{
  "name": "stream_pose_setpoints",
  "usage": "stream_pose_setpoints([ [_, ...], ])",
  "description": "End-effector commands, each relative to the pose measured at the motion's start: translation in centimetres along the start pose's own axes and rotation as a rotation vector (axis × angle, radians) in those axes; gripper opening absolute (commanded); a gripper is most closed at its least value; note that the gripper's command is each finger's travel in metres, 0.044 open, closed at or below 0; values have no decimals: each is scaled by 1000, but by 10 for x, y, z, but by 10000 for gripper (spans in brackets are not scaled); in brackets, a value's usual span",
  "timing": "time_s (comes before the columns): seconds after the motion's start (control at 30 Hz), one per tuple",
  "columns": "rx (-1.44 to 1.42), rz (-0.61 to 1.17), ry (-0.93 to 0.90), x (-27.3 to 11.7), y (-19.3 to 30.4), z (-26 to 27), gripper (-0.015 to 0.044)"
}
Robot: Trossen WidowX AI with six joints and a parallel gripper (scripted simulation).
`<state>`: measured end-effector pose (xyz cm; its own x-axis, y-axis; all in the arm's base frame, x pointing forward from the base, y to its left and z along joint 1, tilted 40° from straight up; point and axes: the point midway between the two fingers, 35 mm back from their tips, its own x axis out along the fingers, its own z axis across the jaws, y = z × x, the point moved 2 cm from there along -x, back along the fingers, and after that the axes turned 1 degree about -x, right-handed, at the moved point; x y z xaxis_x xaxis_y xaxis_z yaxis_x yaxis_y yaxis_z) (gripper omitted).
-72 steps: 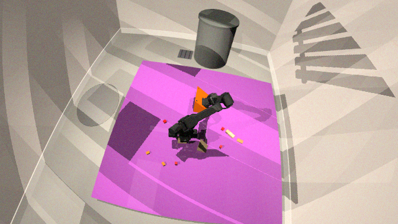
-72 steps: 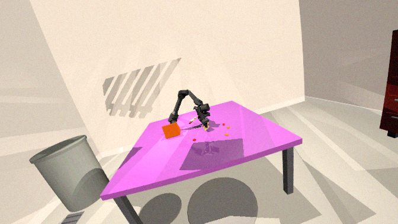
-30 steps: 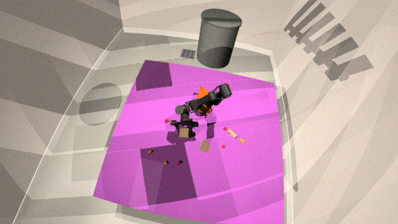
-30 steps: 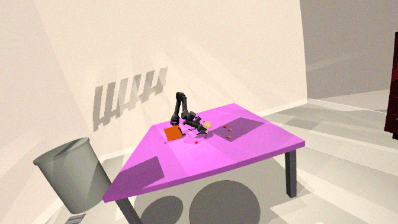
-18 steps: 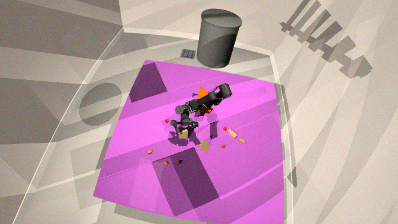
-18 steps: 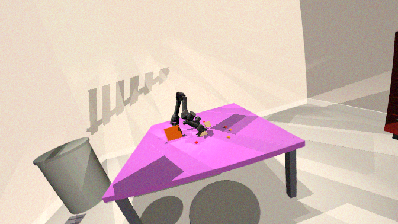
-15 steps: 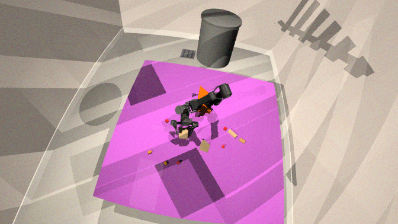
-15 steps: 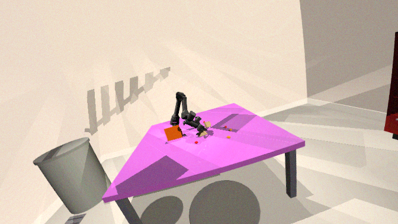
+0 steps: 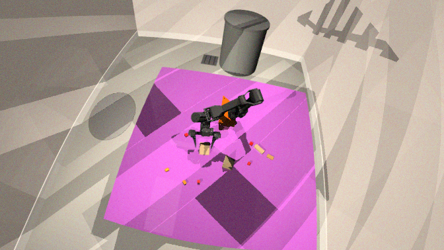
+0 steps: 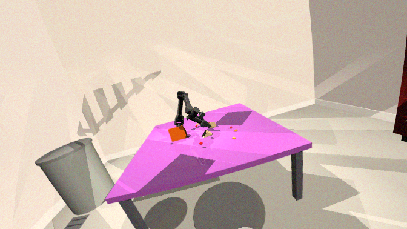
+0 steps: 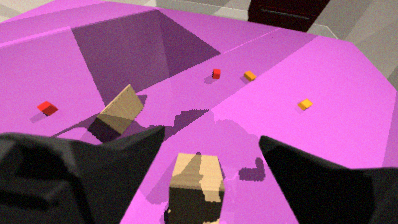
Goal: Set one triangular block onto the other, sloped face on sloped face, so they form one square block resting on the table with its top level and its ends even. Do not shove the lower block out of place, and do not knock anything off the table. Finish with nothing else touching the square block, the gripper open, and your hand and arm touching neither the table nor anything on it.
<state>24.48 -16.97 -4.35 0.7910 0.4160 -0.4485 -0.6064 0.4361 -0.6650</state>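
On the magenta worktop (image 9: 287, 228) (image 10: 257, 139) (image 11: 360, 130): carrying small coloured pieces, crossed by broad bands and dark patches of shadow.
Pincer (image 9: 204, 147) (image 10: 208, 125) (image 11: 212, 135): spread wide apart, gripping nothing.
Near triangular block (image 9: 204, 149) (image 10: 207, 133) (image 11: 197, 175): pale tan, seen in the gap between the two fingertips in the wrist view; cannot tell whether touching the worktop.
Far triangular block (image 9: 228, 163) (image 10: 212, 125) (image 11: 122, 111): well apart from the fingers, beyond the left finger in the wrist view, partly in shade.
Pairing: near each other, yet separate; not joined slope to slope.
Black arm (image 9: 231, 107) (image 10: 188, 104): bent high at the elbow, reaching down toward the near triangular block.
Orange piece (image 9: 224, 100) (image 10: 177, 134): beside the foot of the black arm, partly covered by it in the top view.
Pale bar (image 9: 259, 149): lying between a red cube (image 9: 251, 143) and a short tan brick (image 9: 270, 157), off to the right in the top view.
Second red cube (image 9: 198, 181) (image 11: 216, 74): just beside an orange brick (image 9: 184, 182) (image 11: 249, 76).
Yellow brick (image 9: 166, 170) (image 10: 234, 138) (image 11: 305, 104): set apart from that pair.
Grey bin (image 9: 242, 46) (image 10: 76, 179): standing on the floor, past the worktop's edge.
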Motion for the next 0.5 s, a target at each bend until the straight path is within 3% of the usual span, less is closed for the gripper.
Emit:
stream_pose_setpoints([
  [0.0,-18,-15,-8,-35,-38,7,440],
  [0.3,-19,-11,3,-31,-35,3,440],
  [0.47,-57,167,33,-11,-36,-8,440],
])
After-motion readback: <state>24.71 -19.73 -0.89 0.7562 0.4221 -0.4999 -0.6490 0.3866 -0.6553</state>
